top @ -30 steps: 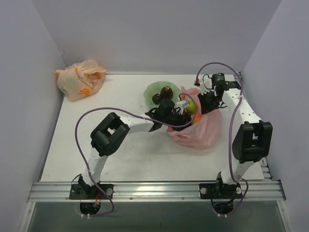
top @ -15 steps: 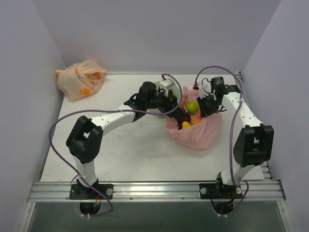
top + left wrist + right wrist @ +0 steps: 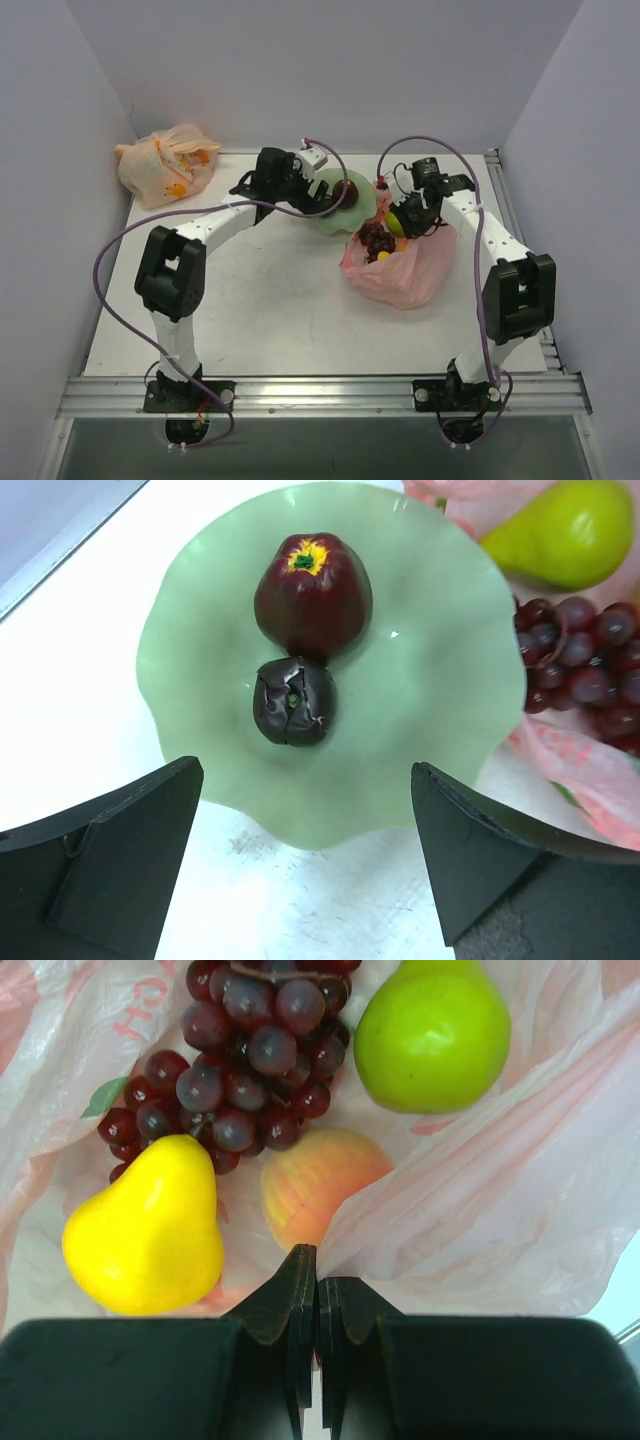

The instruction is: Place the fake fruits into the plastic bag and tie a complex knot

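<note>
Pincers: the left pincer (image 3: pixel 305 772) stands wide open and empty over the near rim of the green bowl (image 3: pixel 440 680). In the bowl, a dark red apple (image 3: pixel 312 592) touches a dark crumpled fruit (image 3: pixel 292 702). The right pincer (image 3: pixel 317 1265) is clamped on a fold of the plastic bag (image 3: pixel 500 1200), which lies on the worktop (image 3: pixel 60 720) just beside the bowl. Inside the bag lie a grape bunch (image 3: pixel 240 1050), a green pear (image 3: pixel 432 1035), a yellow pear (image 3: pixel 145 1230) and a peach (image 3: pixel 320 1185).
</note>
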`<move>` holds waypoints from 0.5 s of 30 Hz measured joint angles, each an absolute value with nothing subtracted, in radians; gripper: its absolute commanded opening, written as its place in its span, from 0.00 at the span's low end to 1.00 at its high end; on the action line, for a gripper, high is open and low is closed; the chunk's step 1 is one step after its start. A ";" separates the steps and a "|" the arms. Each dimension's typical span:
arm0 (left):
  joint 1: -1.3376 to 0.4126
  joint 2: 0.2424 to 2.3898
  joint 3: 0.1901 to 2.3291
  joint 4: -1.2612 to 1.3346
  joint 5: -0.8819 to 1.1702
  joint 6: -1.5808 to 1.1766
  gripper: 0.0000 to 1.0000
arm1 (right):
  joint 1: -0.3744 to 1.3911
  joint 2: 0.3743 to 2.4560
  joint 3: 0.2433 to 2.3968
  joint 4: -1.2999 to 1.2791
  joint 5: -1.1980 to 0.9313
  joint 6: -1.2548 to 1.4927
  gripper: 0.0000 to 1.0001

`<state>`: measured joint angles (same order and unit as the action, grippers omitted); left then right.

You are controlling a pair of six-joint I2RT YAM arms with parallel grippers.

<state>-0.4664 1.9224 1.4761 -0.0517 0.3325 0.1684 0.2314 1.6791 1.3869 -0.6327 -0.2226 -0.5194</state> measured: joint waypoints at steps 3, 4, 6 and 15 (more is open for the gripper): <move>-0.476 1.971 1.506 -0.056 0.315 0.241 0.97 | 0.238 1.684 1.394 -0.624 -0.210 -0.525 0.00; -0.477 1.990 1.519 -0.059 0.313 0.259 0.97 | 0.237 1.684 1.394 -0.624 -0.205 -0.525 0.00; -0.482 2.031 1.551 -0.062 0.313 0.289 0.97 | 0.237 1.684 1.394 -0.624 -0.196 -0.525 0.00; -0.484 2.184 1.692 -0.070 0.329 0.318 0.97 | 0.236 1.682 1.382 -0.621 -0.180 -0.525 0.00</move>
